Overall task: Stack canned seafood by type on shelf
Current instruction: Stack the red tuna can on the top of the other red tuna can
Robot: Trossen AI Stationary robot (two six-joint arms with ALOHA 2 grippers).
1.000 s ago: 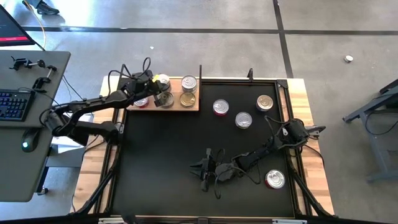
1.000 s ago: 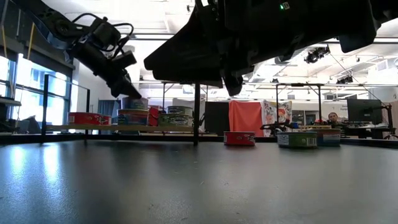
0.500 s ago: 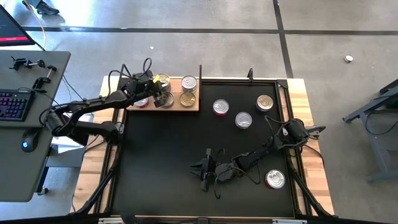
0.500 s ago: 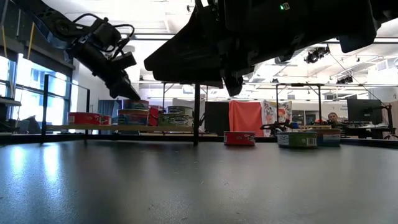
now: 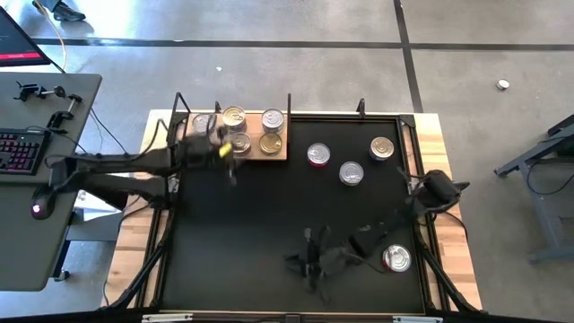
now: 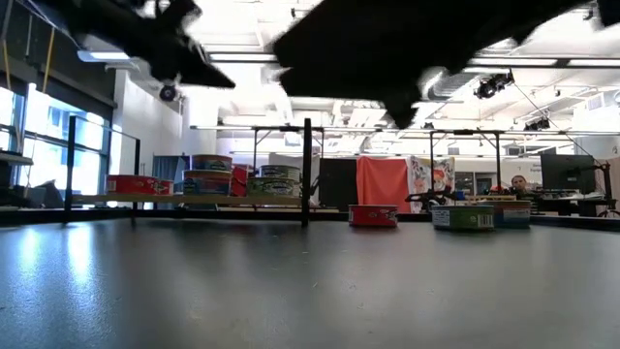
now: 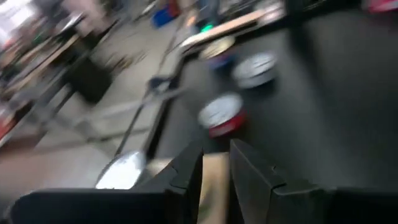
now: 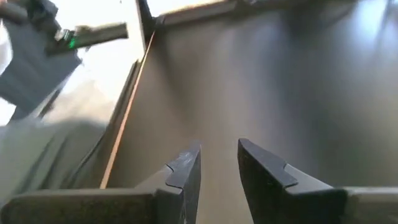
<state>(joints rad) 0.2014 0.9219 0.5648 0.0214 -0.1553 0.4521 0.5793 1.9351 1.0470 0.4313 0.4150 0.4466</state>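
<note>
Black desk mat (image 5: 269, 215) carries four loose tins (image 5: 351, 173); the shelf (image 5: 269, 154) runs left-right with more than five, some stacked. Both jaws sit narrowly parted, empty.

No lettering can be read on the cans (image 6: 209, 176) (labels show only as colour bands) or elsewhere

A black mat (image 5: 251, 224) covers most of the wooden table (image 5: 446, 179), leaving bare wood along its side edges. Off the table's left edge stands a grey desk (image 5: 36, 179) with a keyboard (image 5: 18, 152) and a mouse (image 5: 36, 210). The floor (image 5: 314, 63) around is grey concrete. Across the room hangs an orange-red cloth (image 6: 383, 182), and a person (image 6: 520, 184) sits at the far right.
</note>
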